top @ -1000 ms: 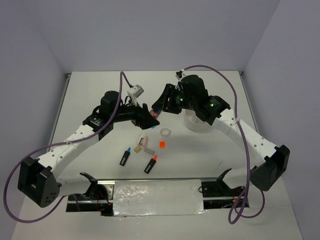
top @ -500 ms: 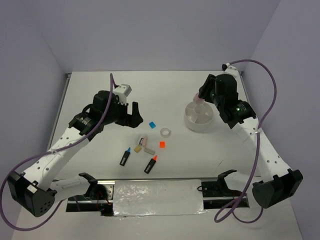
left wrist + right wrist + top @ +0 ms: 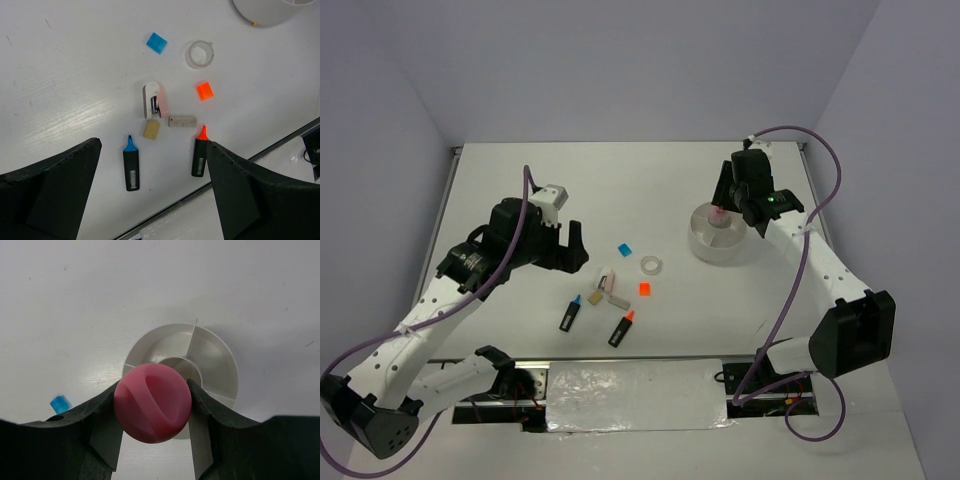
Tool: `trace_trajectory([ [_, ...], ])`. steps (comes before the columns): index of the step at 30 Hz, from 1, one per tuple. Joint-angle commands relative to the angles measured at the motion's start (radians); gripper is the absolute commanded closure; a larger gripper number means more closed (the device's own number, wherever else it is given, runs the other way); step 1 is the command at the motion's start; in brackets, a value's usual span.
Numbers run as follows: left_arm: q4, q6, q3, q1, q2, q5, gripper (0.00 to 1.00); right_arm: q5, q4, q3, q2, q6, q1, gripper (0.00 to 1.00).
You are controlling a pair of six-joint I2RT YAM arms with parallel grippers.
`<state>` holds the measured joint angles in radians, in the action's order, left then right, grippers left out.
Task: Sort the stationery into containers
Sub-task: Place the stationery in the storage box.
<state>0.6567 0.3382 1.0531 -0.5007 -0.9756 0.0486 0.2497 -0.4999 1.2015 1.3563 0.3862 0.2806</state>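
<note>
My right gripper (image 3: pixel 153 407) is shut on the pink ball (image 3: pixel 152 402) and holds it above the round white tub (image 3: pixel 212 362), whose dividers show. In the top view the ball (image 3: pixel 719 213) hangs over the tub (image 3: pixel 705 243). My left gripper (image 3: pixel 152 192) is open and empty, high above the loose items: the blue-tipped marker (image 3: pixel 131 165), the orange-tipped marker (image 3: pixel 199 154), the clear tape ring (image 3: pixel 199 54), the pink eraser (image 3: pixel 156 100), the blue piece (image 3: pixel 157 42), the orange piece (image 3: pixel 204 91) and the tan piece (image 3: pixel 151 129).
A small grey bar (image 3: pixel 182 121) lies beside the tan piece. The table's near edge with a metal rail (image 3: pixel 630 365) runs below the markers. White walls close in the table at the back and sides.
My right gripper has swung right with the pink ball, from near the table's middle to above the tub. My left arm has drawn back to the left, away from the items.
</note>
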Motion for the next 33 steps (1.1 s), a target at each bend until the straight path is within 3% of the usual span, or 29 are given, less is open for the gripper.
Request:
trace_trajectory([
  [1, 0.014, -0.019, -0.018, 0.002, 0.032, -0.010, 0.01, 0.013, 0.075, -0.011, -0.014, -0.007, -0.011, 1.00],
  [10, 0.024, -0.024, -0.039, 0.004, 0.048, -0.021, 0.01, 0.048, 0.072, -0.037, -0.017, -0.018, -0.012, 0.96],
  [12, 0.020, -0.019, -0.041, 0.004, 0.045, -0.016, 0.01, 0.046, 0.075, -0.043, -0.019, -0.018, -0.012, 0.90],
  [13, 0.017, -0.019, -0.041, 0.002, 0.044, -0.012, 0.01, 0.040, 0.078, -0.045, -0.023, -0.018, -0.012, 0.87],
  [16, 0.011, -0.015, -0.045, 0.002, 0.040, -0.012, 0.01, 0.028, 0.078, -0.042, -0.026, -0.017, -0.012, 0.47],
  [20, 0.009, -0.010, -0.048, 0.002, 0.032, -0.016, 0.01, 0.020, 0.052, -0.007, -0.025, -0.014, -0.014, 0.28],
  [22, 0.004, -0.011, -0.054, 0.002, 0.031, -0.016, 0.01, 0.023, 0.028, 0.022, -0.034, -0.009, -0.012, 0.24],
  [24, 0.009, -0.011, -0.057, 0.004, 0.032, -0.024, 0.01, 0.014, 0.012, 0.035, -0.060, -0.010, -0.012, 0.11],
  [29, 0.027, 0.005, -0.068, 0.002, 0.026, -0.044, 0.01, -0.001, -0.058, 0.101, -0.121, -0.004, 0.011, 0.09],
  [30, 0.035, 0.012, -0.070, 0.002, 0.023, -0.044, 0.01, 0.011, -0.077, 0.112, -0.134, -0.006, 0.032, 0.02],
  [33, 0.055, 0.036, -0.082, 0.002, 0.017, -0.075, 0.01, 0.062, -0.153, 0.133, -0.140, 0.012, 0.130, 0.00],
])
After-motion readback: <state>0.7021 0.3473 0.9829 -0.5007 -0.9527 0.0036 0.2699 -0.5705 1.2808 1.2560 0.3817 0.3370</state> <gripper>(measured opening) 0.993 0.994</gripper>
